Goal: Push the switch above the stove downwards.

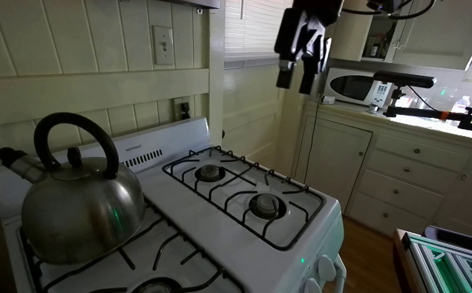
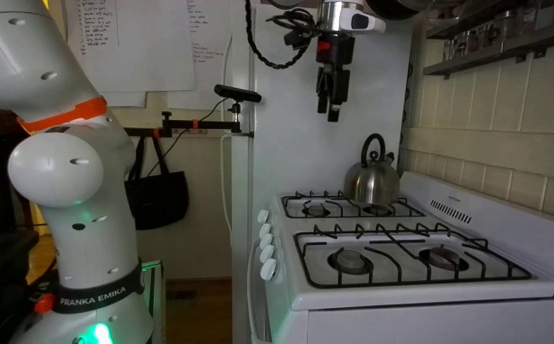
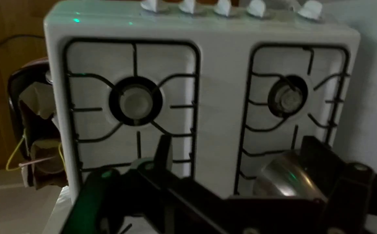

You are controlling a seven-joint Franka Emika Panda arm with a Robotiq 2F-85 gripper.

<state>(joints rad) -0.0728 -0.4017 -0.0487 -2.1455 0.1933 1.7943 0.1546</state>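
1. Currently, the hand [image 1: 296, 82] hangs in the air above the stove [image 1: 201, 221], its fingers [image 3: 163, 150] spread well apart in the wrist view.
2. The switch [image 1: 163, 45] sits upright on the panelled wall [image 1: 107, 38] behind the stove, away from the hand.
3. A metal kettle [image 1: 83, 211] rests on the stove, near its raised back panel [image 1: 183, 139].

The gas stove [image 1: 203, 224] is white, with black grates [image 3: 126, 41] and grey burner caps [image 3: 136, 102]. The toggle switch [image 1: 163, 45] is cream-white, on cream wall boards [image 1: 107, 40] striped by vertical grooves. The kettle [image 1: 81, 219] is silver with a black handle [image 1: 69, 118]. Seen from afar, my gripper [image 1: 296, 82] is mostly black, my arm [image 2: 90, 253] white with an orange band [image 2: 85, 110] and a black collar [image 2: 92, 298] lettered in white.
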